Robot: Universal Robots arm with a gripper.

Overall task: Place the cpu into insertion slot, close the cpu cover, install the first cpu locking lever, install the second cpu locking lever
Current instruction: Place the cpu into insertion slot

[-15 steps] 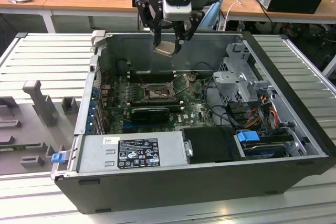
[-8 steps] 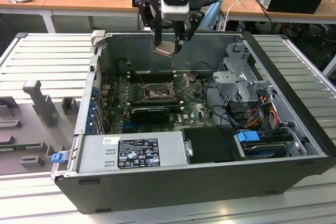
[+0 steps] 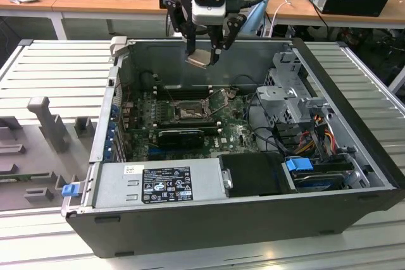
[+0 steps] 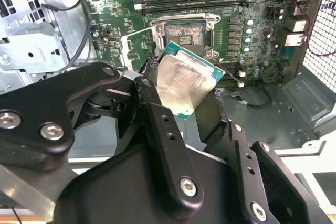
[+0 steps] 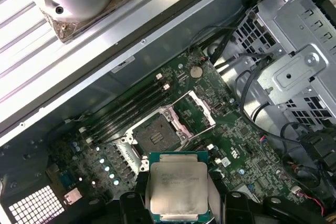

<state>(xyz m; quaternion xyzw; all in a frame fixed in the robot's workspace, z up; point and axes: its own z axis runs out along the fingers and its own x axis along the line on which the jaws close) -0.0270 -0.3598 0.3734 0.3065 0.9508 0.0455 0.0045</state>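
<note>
Hovering high over the open case point(image 3: 266, 216) with the pincer point(image 3: 202, 56) clamped on the edges of the cpu point(image 5: 177, 187), metal face up, probably to leave its underside free for the bare slot point(image 5: 156, 137) below, with the cover point(image 5: 204, 108) swung open beside it.

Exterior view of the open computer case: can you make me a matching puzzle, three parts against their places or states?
Parts:
1. small square silvery cpu
2. square black insertion slot
3. thin hinged metal cpu cover

States:
A. swung open beside the slot
B. held in the black gripper above the dark computer case
C. empty, on the green board

Pairs: 1-B, 2-C, 3-A.
</note>
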